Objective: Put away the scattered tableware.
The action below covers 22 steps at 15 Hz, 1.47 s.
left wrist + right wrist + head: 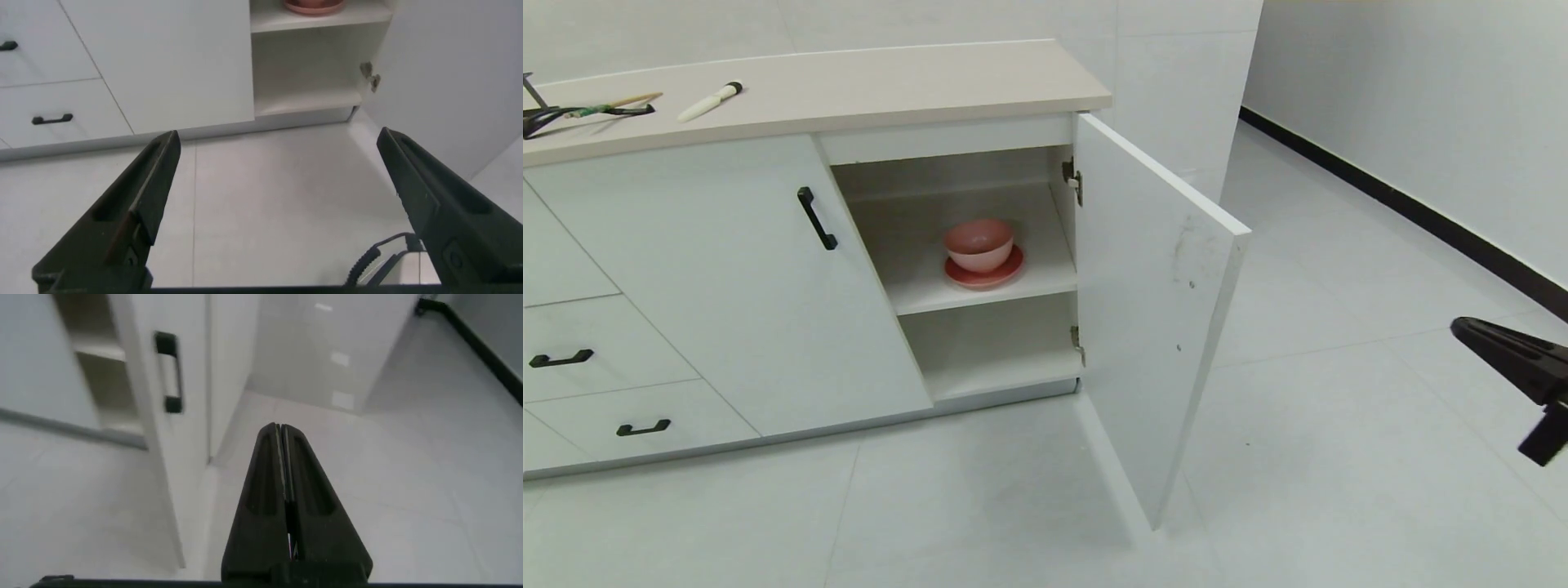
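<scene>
A pink bowl (978, 243) sits on a red plate (985, 274) on the upper shelf (915, 286) of the open white cabinet. The plate's edge (312, 6) also shows in the left wrist view. My left gripper (278, 143) is open and empty, low over the floor in front of the cabinet. My right gripper (282, 433) is shut with nothing in it, out to the right of the open cabinet door (1156, 318), near the door's black handle (168, 371). The right gripper (1462, 327) shows at the head view's right edge.
The door stands swung out over the tiled floor (1339, 425). On the countertop (890, 82) lie a white-handled utensil (711, 100) and a dark utensil rack (556, 114). Closed drawers (572, 351) sit to the left. A wall with a black skirting (1421, 216) runs along the right.
</scene>
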Motion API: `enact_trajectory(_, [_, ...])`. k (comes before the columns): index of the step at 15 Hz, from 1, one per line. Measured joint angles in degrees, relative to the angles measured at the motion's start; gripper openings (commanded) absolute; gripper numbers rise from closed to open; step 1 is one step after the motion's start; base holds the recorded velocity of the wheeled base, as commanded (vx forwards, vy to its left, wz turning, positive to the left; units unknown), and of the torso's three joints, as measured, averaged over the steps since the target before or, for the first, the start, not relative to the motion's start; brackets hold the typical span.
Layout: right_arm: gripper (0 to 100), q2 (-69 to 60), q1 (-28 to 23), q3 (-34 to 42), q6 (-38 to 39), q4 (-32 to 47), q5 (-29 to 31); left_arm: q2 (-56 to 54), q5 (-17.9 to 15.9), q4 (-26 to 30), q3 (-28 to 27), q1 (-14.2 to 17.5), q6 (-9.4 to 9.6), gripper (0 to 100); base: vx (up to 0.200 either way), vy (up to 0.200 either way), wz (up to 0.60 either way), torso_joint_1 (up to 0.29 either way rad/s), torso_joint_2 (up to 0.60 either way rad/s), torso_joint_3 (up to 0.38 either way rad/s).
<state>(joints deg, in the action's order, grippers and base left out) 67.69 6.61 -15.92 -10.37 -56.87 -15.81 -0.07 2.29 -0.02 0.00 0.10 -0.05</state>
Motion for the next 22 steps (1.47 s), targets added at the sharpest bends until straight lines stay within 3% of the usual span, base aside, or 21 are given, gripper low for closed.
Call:
enact_trajectory(6, [0,14.9,2.6,-7.9,0.1,-3.2,-0.8,0.0,0.1,0.0,0.0,0.0,-0.16,100,0.000,0.000,0.00,0.000,0.00,0.000])
enact_trajectory(12, [0,26.7,5.0,-17.4,0.5,-11.4,-2.4,0.0,0.0,-0.1,0.0,0.0,-0.24,100,0.000,0.000,0.00,0.000,0.00,0.000])
enact_trajectory(16, [0,32.1,9.5,-22.4,1.5,-13.7,-2.5,0.0,0.0,-0.1,0.0,0.0,-2.18,100,0.000,0.000,0.00,0.000,0.00,0.000])
enact_trajectory(22, [0,37.3,11.5,-26.4,2.2,-14.9,-2.5,0.0,0.0,-0.1,0.0,0.0,-2.30,100,0.000,0.000,0.00,0.000,0.00,0.000])
